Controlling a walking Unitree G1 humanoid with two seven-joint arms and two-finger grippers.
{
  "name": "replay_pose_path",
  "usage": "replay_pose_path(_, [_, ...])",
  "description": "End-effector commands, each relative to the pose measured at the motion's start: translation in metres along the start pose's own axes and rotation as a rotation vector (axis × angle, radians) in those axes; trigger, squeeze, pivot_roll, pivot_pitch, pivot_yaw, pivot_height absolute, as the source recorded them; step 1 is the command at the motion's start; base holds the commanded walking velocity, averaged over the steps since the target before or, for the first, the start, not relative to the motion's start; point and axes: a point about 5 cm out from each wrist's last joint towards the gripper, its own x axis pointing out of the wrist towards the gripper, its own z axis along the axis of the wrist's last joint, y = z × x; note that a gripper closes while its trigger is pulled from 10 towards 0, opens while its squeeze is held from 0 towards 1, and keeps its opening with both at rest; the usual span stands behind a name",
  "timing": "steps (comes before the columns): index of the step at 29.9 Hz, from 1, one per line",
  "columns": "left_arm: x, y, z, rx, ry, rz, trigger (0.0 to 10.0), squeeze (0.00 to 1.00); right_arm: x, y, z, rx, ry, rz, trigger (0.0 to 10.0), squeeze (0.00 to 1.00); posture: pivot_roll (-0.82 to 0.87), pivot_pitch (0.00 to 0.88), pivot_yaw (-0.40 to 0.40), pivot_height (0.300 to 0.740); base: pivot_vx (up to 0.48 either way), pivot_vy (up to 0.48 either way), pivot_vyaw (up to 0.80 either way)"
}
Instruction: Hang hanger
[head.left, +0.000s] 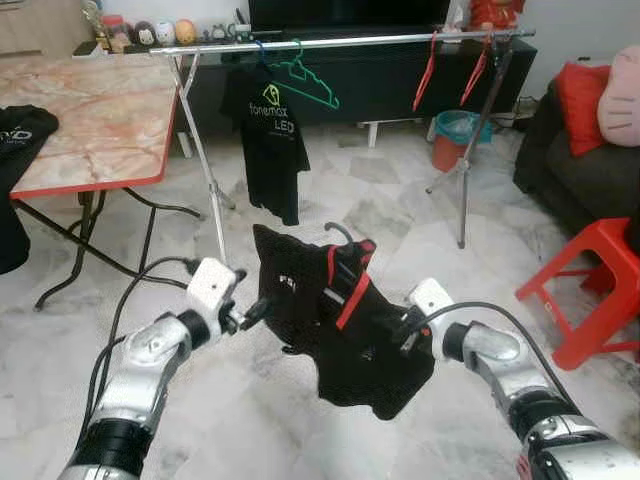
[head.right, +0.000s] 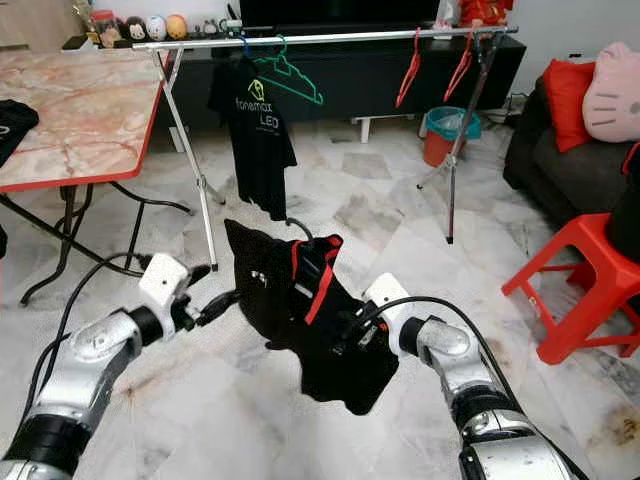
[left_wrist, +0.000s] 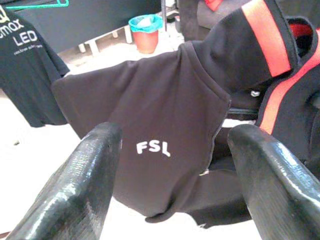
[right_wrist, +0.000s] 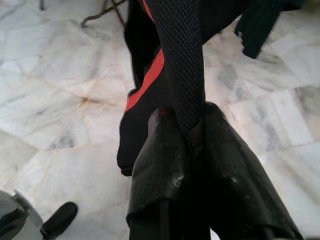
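right gripper (right_wrist: 187, 135) is pinching the black shirt (head.left: 330, 320) on its hanger (head.left: 343, 232) | left gripper (left_wrist: 170, 165) is waiting wide open beside it | rail (head.left: 340, 41) is standing behind

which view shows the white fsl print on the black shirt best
The left wrist view: the FSL print sits large and readable on the black shirt, between the open left gripper fingers. Both eye views show it as a tiny white mark; the right wrist view sees just dark fabric.

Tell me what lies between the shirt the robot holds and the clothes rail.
Bare marble floor, seen in both eye views. The black-and-red shirt, on its hanger, hangs from the right gripper, short of the rail; the left gripper is beside its sleeve.
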Motion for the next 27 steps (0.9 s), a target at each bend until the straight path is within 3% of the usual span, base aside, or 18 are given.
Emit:
replay_pose_path(1, [-0.001, 0.0, -0.008, -0.006, 0.03, 0.028, 10.0, 0.0, 0.0, -0.007, 0.008, 0.002, -0.047, -0.075, 10.0, 0.0, -0.05, 0.0, -0.02, 0.74, 0.0, 0.0, 0.0])
replay_pose_path(6, [-0.002, -0.002, -0.013, -0.017, 0.04, 0.052, 10.0, 0.0, 0.0, -0.01, 0.008, 0.018, -0.059, -0.137, 10.0, 0.0, -0.05, 0.0, -0.018, 0.74, 0.0, 0.0, 0.0])
replay_pose_path(22, [0.002, -0.004, -0.007, -0.024, 0.017, 0.052, 10.0, 0.0, 0.008, 0.005, 0.004, 0.02, -0.055, -0.095, 10.0, 0.0, -0.05, 0.0, -0.014, 0.74, 0.0, 0.0, -0.72])
replay_pose_path(27, [0.002, -0.006, -0.009, -0.076, 0.018, 0.056, 10.0, 0.0, 0.01, 0.007, 0.003, 0.021, -0.056, -0.087, 10.0, 0.0, -0.05, 0.001, -0.012, 0.74, 0.0, 0.0, -0.68])
